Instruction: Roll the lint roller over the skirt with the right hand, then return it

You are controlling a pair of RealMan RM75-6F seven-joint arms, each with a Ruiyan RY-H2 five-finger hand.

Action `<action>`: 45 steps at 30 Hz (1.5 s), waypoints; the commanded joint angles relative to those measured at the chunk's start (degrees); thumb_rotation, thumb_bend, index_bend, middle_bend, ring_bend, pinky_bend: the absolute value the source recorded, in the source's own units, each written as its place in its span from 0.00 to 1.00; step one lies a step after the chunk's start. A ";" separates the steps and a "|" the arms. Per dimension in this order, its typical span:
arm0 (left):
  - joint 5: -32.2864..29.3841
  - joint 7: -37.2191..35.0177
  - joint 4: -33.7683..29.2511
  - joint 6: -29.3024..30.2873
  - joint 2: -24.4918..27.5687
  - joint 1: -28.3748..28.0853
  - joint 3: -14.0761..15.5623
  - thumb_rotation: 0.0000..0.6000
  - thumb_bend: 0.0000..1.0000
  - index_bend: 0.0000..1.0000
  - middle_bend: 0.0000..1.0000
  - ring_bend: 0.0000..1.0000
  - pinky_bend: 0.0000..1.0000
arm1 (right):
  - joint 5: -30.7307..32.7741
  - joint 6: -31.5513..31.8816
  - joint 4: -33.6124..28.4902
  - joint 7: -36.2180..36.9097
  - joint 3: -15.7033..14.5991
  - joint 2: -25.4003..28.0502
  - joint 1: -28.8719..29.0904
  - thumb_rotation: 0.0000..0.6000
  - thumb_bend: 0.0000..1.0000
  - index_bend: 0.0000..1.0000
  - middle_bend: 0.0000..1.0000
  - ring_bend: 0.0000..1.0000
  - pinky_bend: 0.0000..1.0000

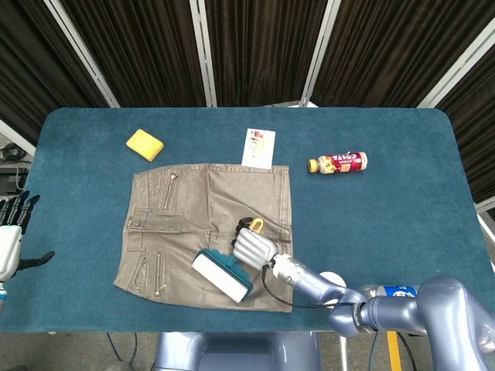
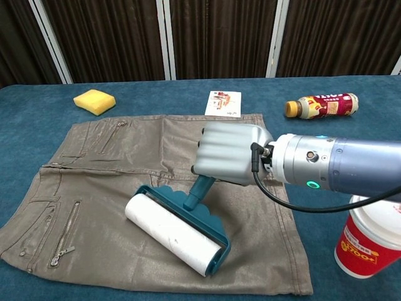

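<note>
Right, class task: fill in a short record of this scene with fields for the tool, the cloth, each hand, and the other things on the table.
tool: lint roller, white roll lying on the skirt toward its near side edge
cloth: skirt, spread flat on the blue table
right hand: right hand grips the roller's handle
left hand: left hand off the table's left edge, fingers apart, holding nothing
other things: yellow sponge, card, bottle lying on its side, red paper cup
</note>
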 commanded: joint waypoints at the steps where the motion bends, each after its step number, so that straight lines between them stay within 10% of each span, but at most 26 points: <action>1: -0.05 0.02 0.04 -0.01 -0.01 -0.02 -0.02 1.00 0.00 0.00 0.00 0.00 0.00 | 0.30 0.39 0.86 -0.27 0.11 0.10 -0.19 1.00 0.88 0.54 0.52 0.39 0.39; 22: 0.02 1.11 -0.30 -0.24 -0.38 -0.23 0.32 1.00 0.00 0.00 0.00 0.00 0.00 | 3.88 3.46 14.34 2.43 0.20 3.71 -4.73 1.00 0.88 0.54 0.53 0.40 0.40; 45: 0.40 0.00 -0.76 -0.05 0.41 -0.08 0.40 1.00 0.00 0.00 0.00 0.00 0.00 | -0.58 1.59 0.03 1.92 -0.97 1.30 -3.04 1.00 0.88 0.55 0.54 0.41 0.40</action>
